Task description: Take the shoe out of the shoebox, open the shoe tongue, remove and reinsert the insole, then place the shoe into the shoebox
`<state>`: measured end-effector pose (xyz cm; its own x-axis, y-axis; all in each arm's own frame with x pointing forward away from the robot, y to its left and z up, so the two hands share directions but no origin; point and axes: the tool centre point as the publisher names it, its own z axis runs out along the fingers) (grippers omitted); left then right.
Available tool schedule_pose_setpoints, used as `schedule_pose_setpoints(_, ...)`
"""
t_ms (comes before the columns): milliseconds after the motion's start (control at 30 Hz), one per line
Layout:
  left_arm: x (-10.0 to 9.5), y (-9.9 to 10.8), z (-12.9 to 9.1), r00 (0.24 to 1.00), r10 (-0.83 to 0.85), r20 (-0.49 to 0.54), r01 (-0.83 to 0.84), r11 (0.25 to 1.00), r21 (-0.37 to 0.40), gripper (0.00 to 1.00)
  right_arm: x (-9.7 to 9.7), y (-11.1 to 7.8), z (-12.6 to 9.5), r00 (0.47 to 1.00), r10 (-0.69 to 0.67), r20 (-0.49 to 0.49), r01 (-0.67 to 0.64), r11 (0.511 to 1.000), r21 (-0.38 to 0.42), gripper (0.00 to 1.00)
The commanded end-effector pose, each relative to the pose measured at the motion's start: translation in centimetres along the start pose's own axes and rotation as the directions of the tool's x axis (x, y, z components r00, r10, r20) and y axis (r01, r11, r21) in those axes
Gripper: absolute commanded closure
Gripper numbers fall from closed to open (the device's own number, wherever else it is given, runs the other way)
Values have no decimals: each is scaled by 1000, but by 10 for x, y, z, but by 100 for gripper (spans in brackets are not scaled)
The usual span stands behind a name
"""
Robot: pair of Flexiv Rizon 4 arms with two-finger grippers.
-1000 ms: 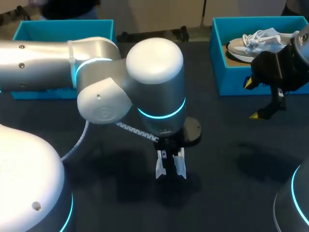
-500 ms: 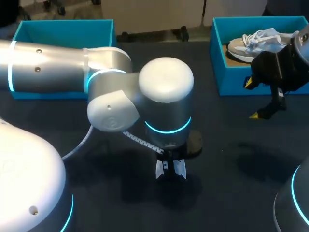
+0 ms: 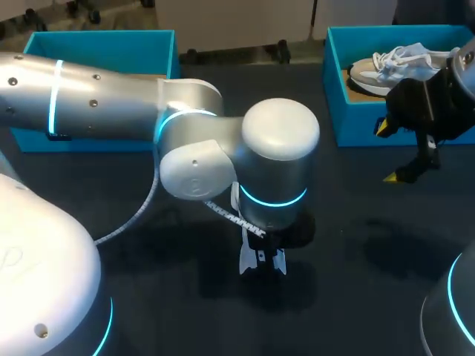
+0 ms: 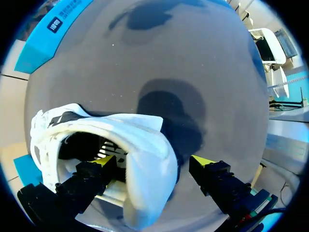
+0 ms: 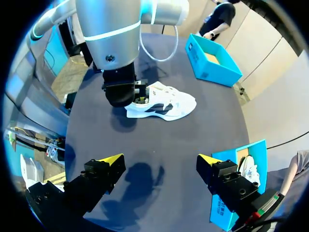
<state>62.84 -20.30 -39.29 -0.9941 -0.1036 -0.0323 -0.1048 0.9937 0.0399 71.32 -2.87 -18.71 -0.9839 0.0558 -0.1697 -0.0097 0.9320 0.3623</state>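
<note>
A white shoe with dark side marks lies on the dark table mid-front. My left gripper is open at its heel: one finger is inside the shoe's opening, the other outside, with the heel wall between them. From the head camera my left wrist hides most of the shoe. From the right wrist the shoe shows side-on ahead, under my left arm. My right gripper hangs open and empty in front of the blue shoebox at the back right.
The back-right shoebox holds a second pale shoe with white laces. Another blue box sits at the back left, behind my left arm. Bare dark table lies between my right gripper and the shoe.
My left arm's wrist and elbow have swung to the right and lower over the shoe. The shoe and my right arm have stayed where they were.
</note>
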Motion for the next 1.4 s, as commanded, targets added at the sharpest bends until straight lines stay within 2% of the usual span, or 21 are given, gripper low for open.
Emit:
schedule_pose_setpoints(33, 4, -2, 0, 1000, 13, 4, -13, 1000, -2, 0, -1, 1, 1, 1000, 1, -1, -1, 1000, 2, 0)
schedule_pose_setpoints(167, 8, -2, 1, 1000, 28, -1, -28, 1000, -2, 0, -1, 1, 1, 1000, 1, -1, -1, 1000, 2, 0)
schedule_pose_setpoints(233, 9, -2, 3, 1000, 28, -7, -28, 1000, -4, 24, -1, 1, 1, 1000, 1, -1, -1, 1000, 2, 0)
schedule_pose_setpoints(267, 9, -2, 3, 1000, 27, -6, -28, 1000, -4, 50, -1, 1, 1, 1000, 1, -1, -1, 1000, 2, 0)
schedule_pose_setpoints(300, 9, -2, 3, 1000, 28, -5, -28, 1000, -5, 57, -1, 1, 1, 1000, 1, -1, -1, 1000, 2, 0)
schedule_pose_setpoints(367, 8, 0, 3, 999, 35, -3, -35, 999, -9, 58, -1, 1, 1, 1000, 1, -1, -1, 1000, 2, 0)
schedule_pose_setpoints(467, 8, 2, 6, 999, 52, -2, -52, 998, -18, 67, -1, 1, 1, 1000, 1, -1, -1, 1000, 2, 0)
schedule_pose_setpoints(533, 7, 3, 9, 998, 55, -10, -56, 998, -26, 93, -1, 1, 1, 1000, 1, -1, -1, 1000, 2, 0)
schedule_pose_setpoints(567, 6, 3, 10, 998, 55, -20, -56, 998, -31, 100, -1, 1, 1, 1000, 1, -1, -1, 1000, 2, 0)
schedule_pose_setpoints(767, 4, 8, 8, 992, 77, -97, -80, 996, -29, 100, -1, 1, 1, 1000, 1, -1, -1, 1000, 2, 0)
schedule_pose_setpoints(1000, 4, 17, -16, 987, 116, -112, -117, 993, -5, 100, -1, 1, 1, 1000, 1, -1, -1, 1000, 2, 0)
schedule_pose_setpoints(1067, 3, 21, -29, 980, 145, -139, -146, 989, 5, 100, -1, 1, 1, 1000, 1, -1, -1, 1000, 2, 0)
schedule_pose_setpoints(1400, -7, 38, -111, 976, 200, -89, -200, 980, 5, 100, -1, 1, 1, 1000, 1, -1, -1, 1000, 2, 0)
